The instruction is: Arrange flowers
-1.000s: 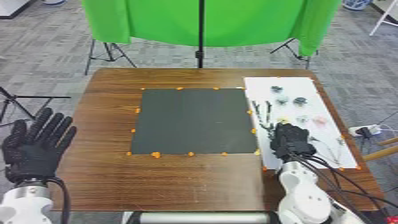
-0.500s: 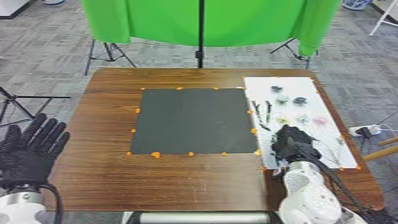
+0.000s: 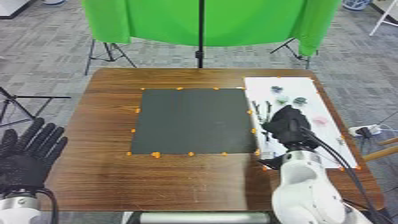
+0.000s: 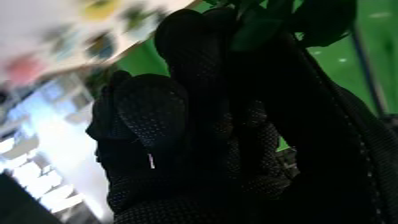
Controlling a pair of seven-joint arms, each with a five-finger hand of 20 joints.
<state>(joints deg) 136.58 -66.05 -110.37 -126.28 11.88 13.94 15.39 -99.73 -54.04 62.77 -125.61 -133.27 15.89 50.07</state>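
Observation:
Over the near half of the white sheet [image 3: 289, 83], my right hand [image 3: 286, 125] covers some of what lies there. In the right wrist view its glove [image 4: 153, 110] is curled, with dark green leaves [image 4: 258, 30] pinched at the tips. Dark flowers [image 3: 299, 101], a pink flower [image 3: 320, 120] and dark twigs [image 3: 265, 108] lie on the sheet. The right wrist view also has a yellow flower [image 4: 99, 7] and a pink flower [image 4: 25, 68]. A black sheet [image 3: 191, 120] lies left of the white one. My left hand [image 3: 25, 167] is open at the left, fingers straight.
Orange dabs [image 3: 155, 155] line the black sheet's edges on the brown table [image 3: 195, 185]. Beyond the table hangs a green cloth [image 3: 160, 25] with a black stand [image 3: 201, 50]. Another black stand [image 3: 12, 100] is at the left.
My right hand has risen off the white sheet and moved toward the table's far side, its forearm now farther forward. My left hand has sunk slightly toward the near edge.

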